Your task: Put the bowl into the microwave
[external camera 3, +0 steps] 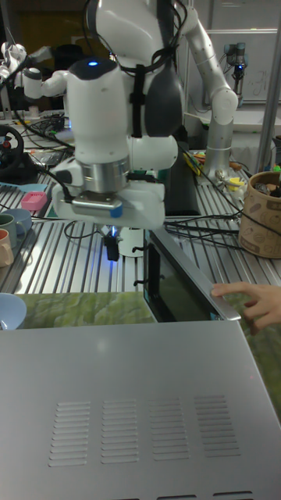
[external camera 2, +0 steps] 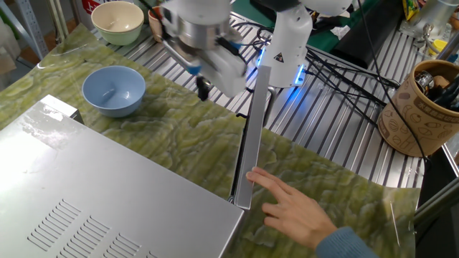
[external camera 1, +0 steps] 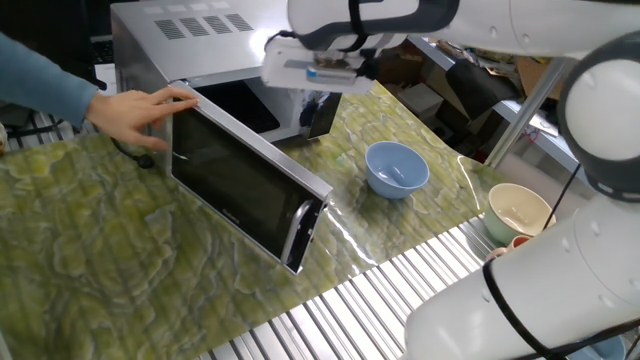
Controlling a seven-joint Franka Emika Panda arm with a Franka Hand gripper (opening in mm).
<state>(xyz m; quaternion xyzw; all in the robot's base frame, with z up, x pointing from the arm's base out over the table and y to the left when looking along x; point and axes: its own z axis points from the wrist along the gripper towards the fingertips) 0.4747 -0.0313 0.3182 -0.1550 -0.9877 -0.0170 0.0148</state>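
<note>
— What does each view give, left to right?
— A person's hand (external camera 1: 140, 108) steadies the open door (external camera 1: 245, 185) of the microwave (external camera 2: 107, 208). The gripper (external camera 1: 318, 112) hangs empty above the surface (external camera 1: 90, 260); it is shut.
— And the bowl (external camera 1: 397, 168)?
— Right of the door, standing free on open surface; the tall view shows only its edge.
</note>
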